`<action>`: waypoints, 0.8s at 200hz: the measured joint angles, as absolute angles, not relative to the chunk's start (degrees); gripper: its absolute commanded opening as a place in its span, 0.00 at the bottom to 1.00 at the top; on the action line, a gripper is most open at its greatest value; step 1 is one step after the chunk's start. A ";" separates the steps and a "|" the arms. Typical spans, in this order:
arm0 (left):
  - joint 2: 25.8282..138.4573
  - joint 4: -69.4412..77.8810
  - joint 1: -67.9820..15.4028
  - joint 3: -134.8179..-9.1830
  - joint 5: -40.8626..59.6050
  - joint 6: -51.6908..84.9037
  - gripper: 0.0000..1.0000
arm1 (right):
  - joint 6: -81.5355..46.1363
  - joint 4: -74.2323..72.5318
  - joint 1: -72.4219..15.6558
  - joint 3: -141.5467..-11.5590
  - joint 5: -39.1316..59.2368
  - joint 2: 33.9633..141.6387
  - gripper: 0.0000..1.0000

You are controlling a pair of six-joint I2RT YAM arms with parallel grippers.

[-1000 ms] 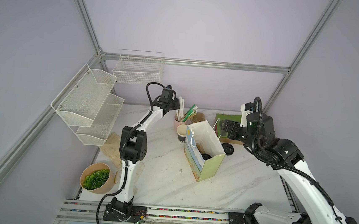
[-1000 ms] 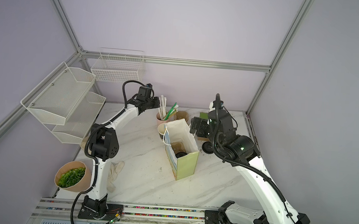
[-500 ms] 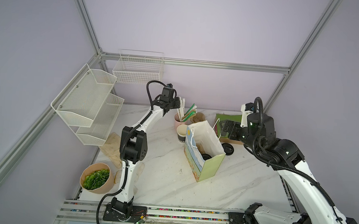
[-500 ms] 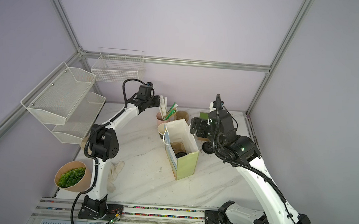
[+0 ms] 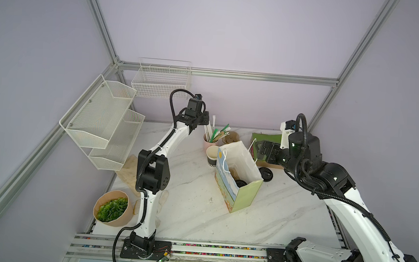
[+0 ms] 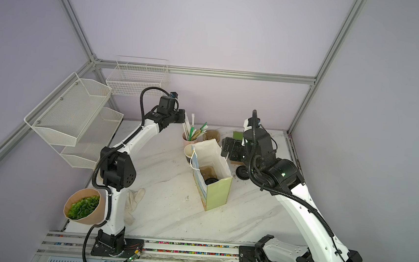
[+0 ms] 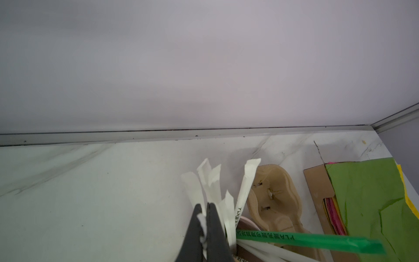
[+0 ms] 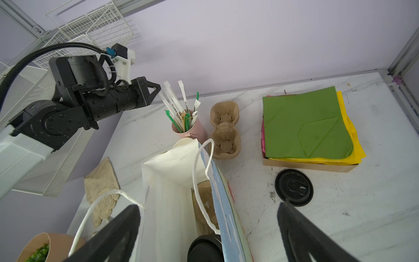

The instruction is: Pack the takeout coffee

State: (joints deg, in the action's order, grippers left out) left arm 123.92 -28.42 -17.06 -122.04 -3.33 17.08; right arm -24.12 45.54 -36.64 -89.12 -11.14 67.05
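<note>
- The takeout coffee (image 5: pixel 240 184) stands inside the open paper bag (image 5: pixel 245 197), low at its bottom; only its round black lid shows in both top views, and again in the right wrist view (image 8: pixel 205 248)
- A pulp cup carrier (image 8: pixel 204 199) lies in the bag beside the coffee
- The bag stands upright near the middle of the bench (image 5: pixel 192 199), mouth open and white cord handles loose
- The left end effector (image 7: pixel 204 209) is clamped on a white wrapped straw (image 7: pixel 210 186), with the paper pinched between its two black fingers
- That straw stands among others in the pink cup (image 8: pixel 197 131), which sits behind the bag, toward the back wall
- The left end effector (image 5: pixel 205 119) sits above and just left of the pink cup in a top view
- The right end effector (image 8: pixel 207 206) has its jaws wide apart and holds nothing; it hovers at the bag's right rim (image 6: pixel 225 148)
- A lidless black cup (image 5: pixel 211 157) stands touching the bag's left rear corner, cream inside showing
- A loose black lid (image 8: pixel 294 187) lies flat on the bench to the right of the bag
- A second pulp carrier (image 8: pixel 224 133) lies beside the pink cup, and a stack of green and yellow sheets (image 8: pixel 303 124) rests at the rear right
</note>
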 measured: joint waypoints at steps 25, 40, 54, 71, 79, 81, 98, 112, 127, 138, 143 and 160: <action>121.56 -28.40 -17.08 -122.04 -3.44 16.40 0.00 | -24.27 45.39 -36.64 -88.55 -10.85 67.05 0.97; 120.60 -28.40 -17.17 -122.04 -3.46 16.12 0.00 | -24.40 45.23 -36.64 -88.23 -10.68 67.05 0.97; 119.96 -28.42 -17.26 -122.04 -3.46 15.84 0.00 | -24.45 45.19 -36.64 -88.14 -10.66 67.05 0.97; 119.22 -28.69 -17.37 -122.04 -3.44 15.81 0.00 | -24.67 45.17 -36.64 -88.12 -10.66 67.02 0.97; 118.74 -28.86 -17.41 -122.04 -3.44 15.81 0.00 | -24.84 45.17 -36.64 -88.12 -10.70 67.02 0.97; 118.56 -28.88 -17.41 -122.04 -3.44 15.81 0.00 | -24.86 45.17 -36.64 -88.12 -10.72 67.02 0.97; 117.38 -28.88 -17.54 -122.04 -3.42 15.81 0.00 | -25.19 45.17 -36.64 -88.09 -11.03 67.02 0.97; 116.31 -28.88 -17.69 -122.04 -3.38 15.84 0.00 | -25.39 45.17 -36.64 -88.09 -11.29 67.02 0.97; 115.22 -29.19 -18.04 -122.72 -3.29 15.81 0.00 | -25.71 45.17 -36.64 -88.09 -11.57 67.02 0.97; 114.32 -29.47 -18.44 -123.37 -3.27 15.79 0.00 | -25.93 45.17 -36.64 -88.09 -11.77 67.02 0.97; 113.80 -29.58 -18.68 -123.59 -3.27 15.70 0.00 | -26.13 45.17 -36.64 -88.09 -11.84 67.02 0.97; 111.92 -29.80 -19.73 -124.16 -3.33 15.38 0.00 | -26.52 45.17 -36.64 -88.09 -12.40 67.02 0.97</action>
